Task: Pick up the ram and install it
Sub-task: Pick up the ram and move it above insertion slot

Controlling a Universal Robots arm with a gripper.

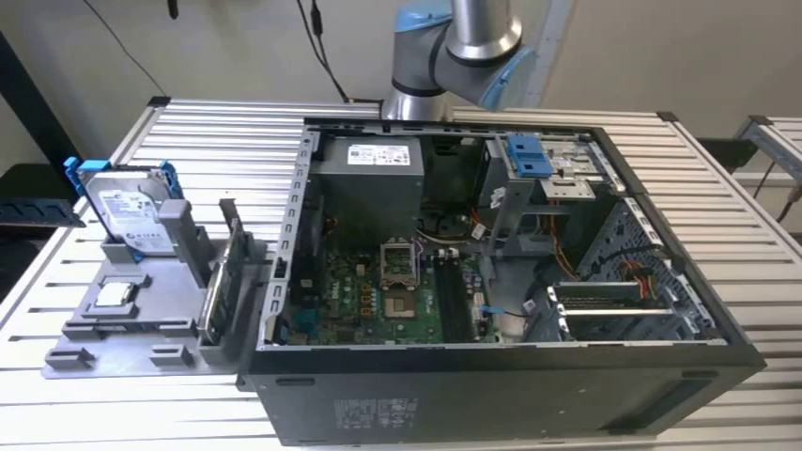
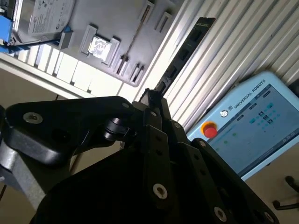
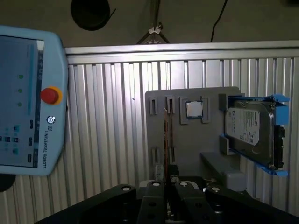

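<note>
In the second wrist view my gripper [image 2: 154, 97] is shut on one end of the ram [image 2: 187, 46], a long, thin dark stick with black chips that reaches out from the fingertips. It hangs high above the slatted table and the grey holder [image 2: 117, 28]. The first wrist view shows the ram [image 3: 166, 135] edge-on as a thin line rising from the gripper [image 3: 166, 176], over the holder's slots. In the exterior view the open computer case [image 1: 501, 385] lies on the table, with the long memory slots [image 1: 452, 296] on its green motherboard. The arm [image 1: 457, 47] rises out of frame behind the case.
The grey holder [image 1: 126, 329], on the exterior view's left, carries a silver hard drive in a blue frame [image 1: 131, 216], a square chip [image 1: 115, 294] and an upright green card [image 1: 213, 291]. A light blue control tablet with a red button [image 2: 252, 121] lies beyond the table.
</note>
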